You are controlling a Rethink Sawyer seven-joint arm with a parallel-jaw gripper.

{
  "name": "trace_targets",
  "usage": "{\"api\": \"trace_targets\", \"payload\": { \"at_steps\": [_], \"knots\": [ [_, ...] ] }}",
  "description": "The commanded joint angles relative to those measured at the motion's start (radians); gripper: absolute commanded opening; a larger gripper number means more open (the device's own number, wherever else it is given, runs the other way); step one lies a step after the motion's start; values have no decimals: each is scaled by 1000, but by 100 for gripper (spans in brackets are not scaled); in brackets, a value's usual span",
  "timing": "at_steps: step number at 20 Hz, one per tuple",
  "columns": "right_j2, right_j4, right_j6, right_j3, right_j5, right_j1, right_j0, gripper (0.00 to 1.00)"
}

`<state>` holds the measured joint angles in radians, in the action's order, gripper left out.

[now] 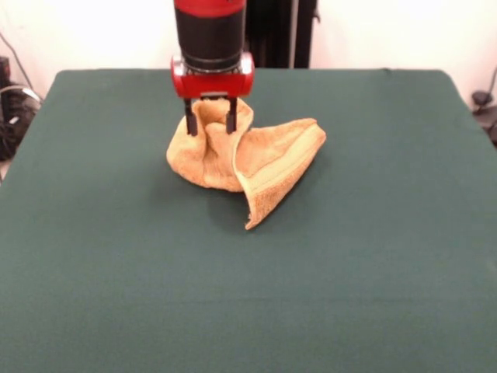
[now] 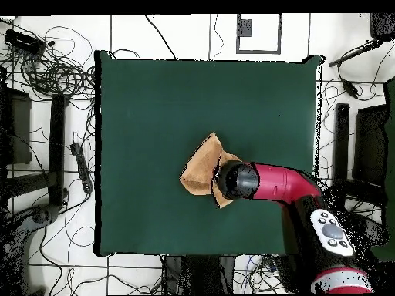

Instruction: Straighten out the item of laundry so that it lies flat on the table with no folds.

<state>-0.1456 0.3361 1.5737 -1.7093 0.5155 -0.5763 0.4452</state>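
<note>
The item of laundry, a golden-orange towel, lies crumpled in a heap on the far middle of the green table. One ribbed-edged corner points toward the near side. My gripper comes straight down on the heap's left part. Its two black fingers stand apart, and a raised fold of towel sits between them. In the overhead view the towel shows as a bunched shape near the table's middle. The arm's wrist covers its right part and hides the gripper.
Tangled cables and dark stands lie on the floor around the table's sides. The arm reaches in across the table's lower right edge.
</note>
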Motion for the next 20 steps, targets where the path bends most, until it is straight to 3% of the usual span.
{"api": "trace_targets", "payload": {
  "at_steps": [1,11,20],
  "knots": [
    [-66,46,40,42,-76,77,-20,100],
    [-51,68,35,61,-112,114,-12,100],
    [-52,58,61,0,-114,61,-28,100]
  ]
}}
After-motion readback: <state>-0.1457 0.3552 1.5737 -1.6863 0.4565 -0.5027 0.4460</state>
